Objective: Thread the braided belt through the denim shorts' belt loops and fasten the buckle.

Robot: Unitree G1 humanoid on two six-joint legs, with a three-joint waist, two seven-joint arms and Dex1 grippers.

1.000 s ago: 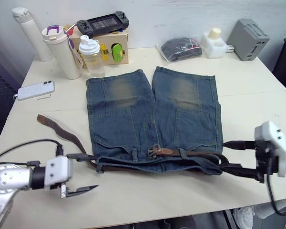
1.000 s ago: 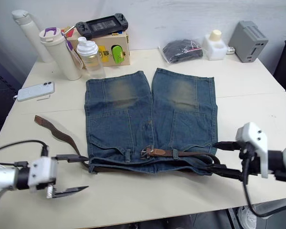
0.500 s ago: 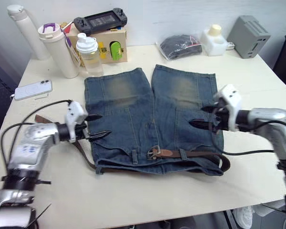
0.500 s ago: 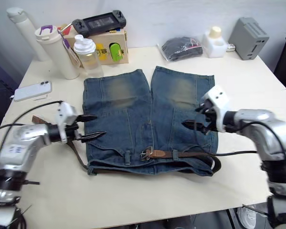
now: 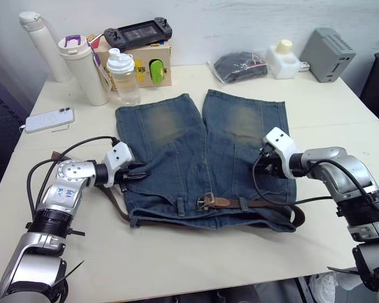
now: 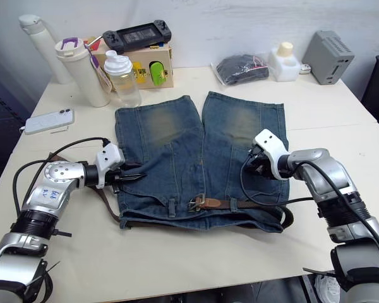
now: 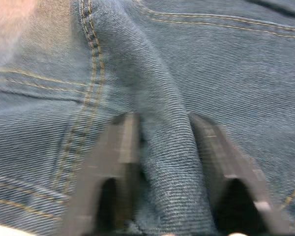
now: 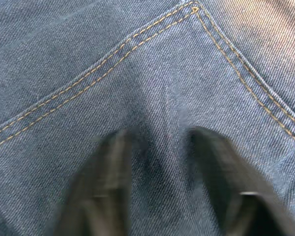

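The braided belt (image 5: 252,203) lay along the waistband of the denim shorts (image 5: 202,158), at the table edge nearest me; its silver buckle (image 5: 204,201) sat near the middle of the waistband, and a tan strap ran from it under a belt loop (image 5: 242,202) toward my right, where the dark braid curled round the shorts' corner; on my left the strap trailed out past the shorts' edge across the cream table (image 5: 341,126). The shorts lay flat, legs pointing away from me, with yellowish worn patches on both.

My left gripper (image 5: 134,177) rested on the shorts' left edge; its wrist view showed the two black fingers (image 7: 120,157) narrowly apart with a raised fold of denim pinched between them. My right gripper (image 6: 252,161) pressed down on the right leg near a pocket seam; its fingers (image 8: 113,167) stood slightly apart on the cloth, and I could not tell whether they held any of it.

I judged the denim soft and limp, likely to bunch and drag rather than lift cleanly, so the waistband seam seemed the firmest place to hold; the belt looked supple but grippy, best taken by its stiffer leather tip or beside the buckle.

Farther off stood several bottles (image 5: 85,66), a phone (image 5: 48,119), a handheld console (image 5: 137,29), a dark bagged bundle (image 5: 240,65) and a grey box (image 5: 328,44).
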